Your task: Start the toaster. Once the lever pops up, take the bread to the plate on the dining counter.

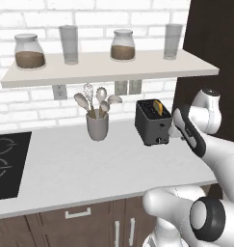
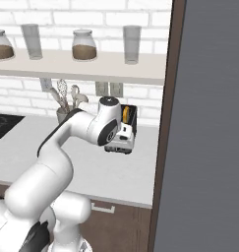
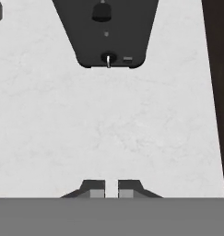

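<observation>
Left base view: we see the toaster (image 1: 152, 123), a small black box with rounded corners, standing on the matte white worktop (image 1: 75, 169) at about 3 o'clock from the grey utensil cup (image 1: 97, 126). The bread (image 1: 158, 106) sits upright in a top slot, tan edge showing. The gripper (image 1: 175, 129) is a little way in front of the toaster's lever face.

Right base view: the white arm crosses in front of the toaster (image 2: 122, 133); the bread (image 2: 125, 113) peeks out at 3 o'clock of the wrist. A dark wood panel (image 2: 166, 123) stands close at 3 o'clock.

Hand view: the fingers (image 3: 94, 189) are clenched almost together, nothing between them, over bare speckled worktop (image 3: 109, 129). The toaster (image 3: 105, 30) lies at 12 o'clock, well apart from the tips; its lever (image 3: 102, 11) is a dark tab, with a small knob (image 3: 108, 58) lower on the same face.

Risk, our judgement: closed tips offer a narrow contact, so they may slide off the smooth lever or shove the light toaster. The wood panel leaves little swing room.
</observation>
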Tool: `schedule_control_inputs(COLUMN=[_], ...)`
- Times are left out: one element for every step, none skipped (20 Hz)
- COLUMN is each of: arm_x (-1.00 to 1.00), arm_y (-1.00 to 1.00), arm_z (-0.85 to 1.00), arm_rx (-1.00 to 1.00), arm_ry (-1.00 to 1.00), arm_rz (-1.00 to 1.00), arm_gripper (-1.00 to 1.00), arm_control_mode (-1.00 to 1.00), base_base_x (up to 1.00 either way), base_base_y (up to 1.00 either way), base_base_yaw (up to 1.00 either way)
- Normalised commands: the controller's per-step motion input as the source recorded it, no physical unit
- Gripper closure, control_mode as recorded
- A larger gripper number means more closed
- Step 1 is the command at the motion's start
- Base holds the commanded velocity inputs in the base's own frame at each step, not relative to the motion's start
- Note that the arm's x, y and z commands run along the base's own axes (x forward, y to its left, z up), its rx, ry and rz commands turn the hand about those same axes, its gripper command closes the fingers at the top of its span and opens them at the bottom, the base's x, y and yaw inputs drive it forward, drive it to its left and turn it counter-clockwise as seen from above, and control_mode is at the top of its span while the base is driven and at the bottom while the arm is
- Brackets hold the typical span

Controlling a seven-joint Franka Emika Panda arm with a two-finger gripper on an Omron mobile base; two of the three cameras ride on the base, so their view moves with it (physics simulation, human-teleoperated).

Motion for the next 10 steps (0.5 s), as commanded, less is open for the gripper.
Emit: schedule_control_inputs(arm_x=[0.26, 0.29, 0.32, 0.33, 0.35, 0.36, 0.33, 0.25, 0.19, 0.17], arm_y=[0.0, 0.0, 0.0, 0.0, 0.0, 0.0, 0.0, 0.0, -0.02, -0.04], arm_z=[0.0, -0.01, -0.05, -0.05, -0.03, -0.01, 0.0, 0.0, 0.0, 0.0], arm_rx=[0.0, 0.0, 0.0, 0.0, 0.0, 0.0, 0.0, 0.0, 0.0, 0.0], arm_ry=[0.0, 0.0, 0.0, 0.0, 0.0, 0.0, 0.0, 0.0, 0.0, 0.0], arm_rz=[0.0, 0.0, 0.0, 0.0, 0.0, 0.0, 0.0, 0.0, 0.0, 0.0], arm_gripper=[1.0, 1.0, 1.0, 1.0, 1.0, 1.0, 1.0, 1.0, 1.0, 1.0], arm_control_mode=[-1.0, -1.0, -1.0, -1.0, -1.0, -1.0, -1.0, -1.0, -1.0, -1.0], base_base_x=[0.0, 0.0, 0.0, 0.0, 0.0, 0.0, 0.0, 0.0, 0.0, 0.0], base_base_y=[0.0, 0.0, 0.0, 0.0, 0.0, 0.0, 0.0, 0.0, 0.0, 0.0], base_base_yaw=[0.0, 0.0, 0.0, 0.0, 0.0, 0.0, 0.0, 0.0, 0.0, 0.0])
